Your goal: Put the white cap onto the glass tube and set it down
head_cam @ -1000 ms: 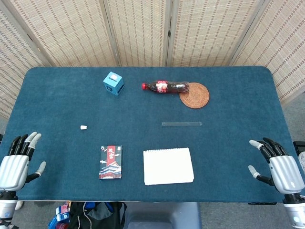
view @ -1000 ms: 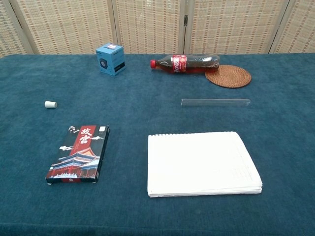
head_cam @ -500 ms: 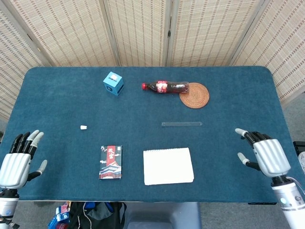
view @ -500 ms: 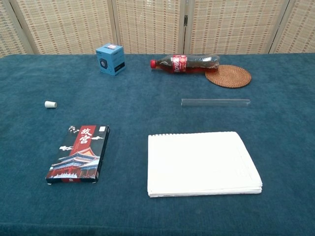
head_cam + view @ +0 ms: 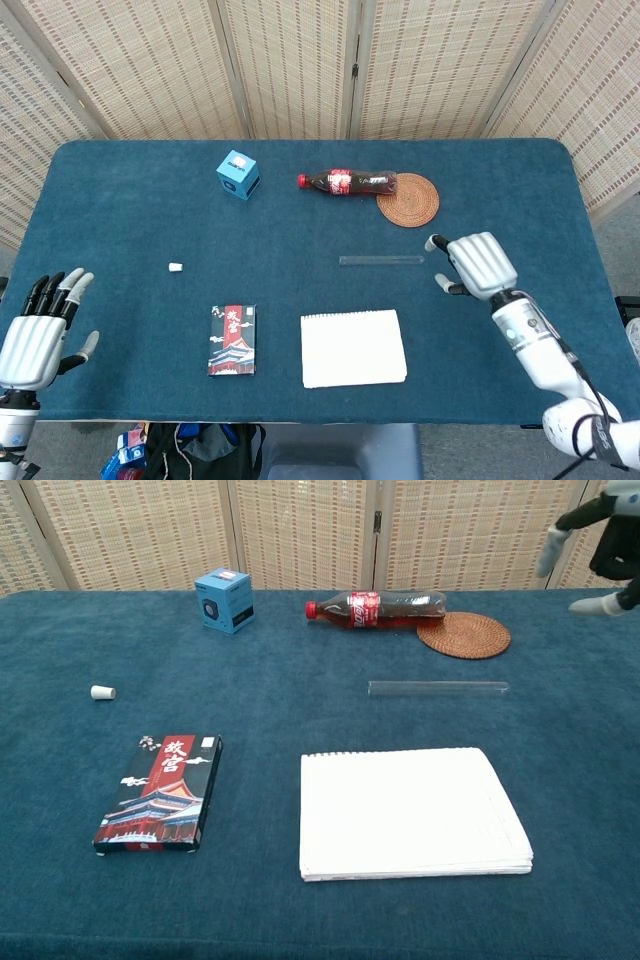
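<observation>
1. Blue surface [image 5: 520, 190]: glass tube [image 5: 381, 261] lies bare mid-surface; white cap [image 5: 175, 267] sits well apart, leftward.
2. Right robot hand [image 5: 478, 265] hovers beside the tube's end, fingers mostly curled, empty.
3. Left robot hand [image 5: 38, 335] is idle, spread, empty.
4. Grasping, capping and setting down all remain.

The desk [image 5: 130, 220] wears a deep teal cloth. The cap [image 5: 102, 692] is white, the tube [image 5: 438, 689] clear glass. The small box [image 5: 223, 599] is light blue, the bottle [image 5: 376, 608] dark cola with a red cap and label. The coaster [image 5: 463, 635] is woven brown, the notepad [image 5: 411, 812] white, and the card pack [image 5: 162, 792] black and red with white characters.
</observation>
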`<state>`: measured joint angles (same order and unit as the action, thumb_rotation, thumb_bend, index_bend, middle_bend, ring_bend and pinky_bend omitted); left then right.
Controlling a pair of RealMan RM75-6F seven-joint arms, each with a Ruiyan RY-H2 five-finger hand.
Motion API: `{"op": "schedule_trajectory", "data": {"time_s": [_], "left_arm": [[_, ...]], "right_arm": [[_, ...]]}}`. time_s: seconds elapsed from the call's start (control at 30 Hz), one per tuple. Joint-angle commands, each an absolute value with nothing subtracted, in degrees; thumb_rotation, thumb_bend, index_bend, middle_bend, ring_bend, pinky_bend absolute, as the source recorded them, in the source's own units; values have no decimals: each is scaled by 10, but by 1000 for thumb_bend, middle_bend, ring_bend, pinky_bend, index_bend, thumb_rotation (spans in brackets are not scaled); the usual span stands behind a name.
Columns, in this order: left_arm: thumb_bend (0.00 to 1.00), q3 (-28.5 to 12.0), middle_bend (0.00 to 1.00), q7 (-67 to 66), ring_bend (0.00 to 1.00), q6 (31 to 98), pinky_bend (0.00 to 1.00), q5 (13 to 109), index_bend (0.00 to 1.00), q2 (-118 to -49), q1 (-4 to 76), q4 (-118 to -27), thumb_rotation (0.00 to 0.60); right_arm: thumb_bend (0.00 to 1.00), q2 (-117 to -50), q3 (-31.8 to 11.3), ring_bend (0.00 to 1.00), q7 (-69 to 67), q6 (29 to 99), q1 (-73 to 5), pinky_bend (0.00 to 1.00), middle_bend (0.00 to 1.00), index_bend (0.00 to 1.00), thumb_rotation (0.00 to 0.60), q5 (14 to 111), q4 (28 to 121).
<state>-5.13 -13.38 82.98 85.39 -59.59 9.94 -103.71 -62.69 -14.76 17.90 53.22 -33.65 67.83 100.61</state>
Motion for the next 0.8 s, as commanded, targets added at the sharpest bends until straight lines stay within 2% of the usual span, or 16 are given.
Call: {"op": "schedule_trajectory", "data": {"time_s": [0.03,0.43,0.8], "left_arm": [[330,-51,0,-135,0,828,0,853,68,-595,101,-1038,600],[329,-48,0,-142,0,824,0,849,67,-593,103,-1045,600],[330,-43,0,-144,0,825,0,846,60,-595,100,-1043,600]], "right_arm": [[294,-681,-155,1000,206,485,-385,1000,1000,402,600,632,945],[294,-808,-139,1000,230,408,-482,1000,1000,426,600,551,778],[294,-883,-121,1000,230,365,-528,1000,1000,445,600,507,668]]}}
